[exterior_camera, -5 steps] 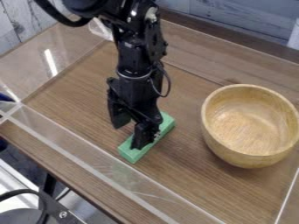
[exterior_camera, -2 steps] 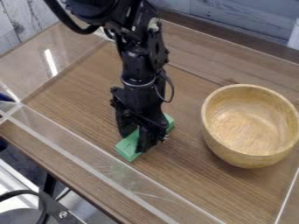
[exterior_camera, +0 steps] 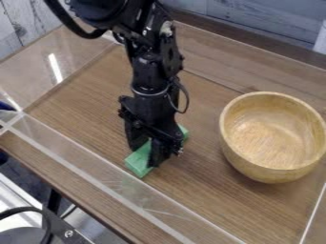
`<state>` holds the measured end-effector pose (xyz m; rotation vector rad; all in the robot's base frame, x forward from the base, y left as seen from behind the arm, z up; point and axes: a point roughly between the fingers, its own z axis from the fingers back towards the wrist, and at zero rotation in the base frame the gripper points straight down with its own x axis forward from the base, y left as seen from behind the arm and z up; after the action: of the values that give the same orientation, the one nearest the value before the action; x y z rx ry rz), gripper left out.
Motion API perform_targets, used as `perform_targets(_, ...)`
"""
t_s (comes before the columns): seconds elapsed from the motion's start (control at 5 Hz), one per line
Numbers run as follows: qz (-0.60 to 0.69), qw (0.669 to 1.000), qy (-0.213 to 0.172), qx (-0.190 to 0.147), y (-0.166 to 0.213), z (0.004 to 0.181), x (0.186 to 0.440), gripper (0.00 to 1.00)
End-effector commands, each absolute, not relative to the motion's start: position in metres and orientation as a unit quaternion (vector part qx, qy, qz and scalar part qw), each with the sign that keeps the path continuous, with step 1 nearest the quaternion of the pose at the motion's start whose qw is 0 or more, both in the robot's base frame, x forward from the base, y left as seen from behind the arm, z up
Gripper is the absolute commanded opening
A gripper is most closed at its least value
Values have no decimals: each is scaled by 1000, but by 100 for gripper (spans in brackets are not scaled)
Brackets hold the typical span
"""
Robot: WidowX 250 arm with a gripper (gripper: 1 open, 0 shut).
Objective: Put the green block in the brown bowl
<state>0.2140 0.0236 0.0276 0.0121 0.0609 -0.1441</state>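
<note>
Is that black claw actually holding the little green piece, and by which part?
The gripper is down over the middle of the green block, its fingers on either side. The block lies on the table; whether the jaws already pinch it cannot be told.

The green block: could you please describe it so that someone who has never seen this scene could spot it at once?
Start at the wooden table with clear walls, where a round brown bowl sits on the right. Left of the bowl, the black gripper points straight down, and the green block lies flat on the table under its tip. It is the only bright green thing there, a small bar.
</note>
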Motion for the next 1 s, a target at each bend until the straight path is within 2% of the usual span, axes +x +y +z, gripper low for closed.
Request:
perform_targets(0.0,-66,998,2,21,20,43,230,0)
perform_targets(0.2,-68,997,19,9,21,52,232,0)
perform_targets(0.4,-69,997,29,-8,21,74,241,0)
perform_targets(0.6,-66,998,10,-15,8,95,257,0)
perform_targets(0.8,-68,997,-4,-22,-12,107,273,0)
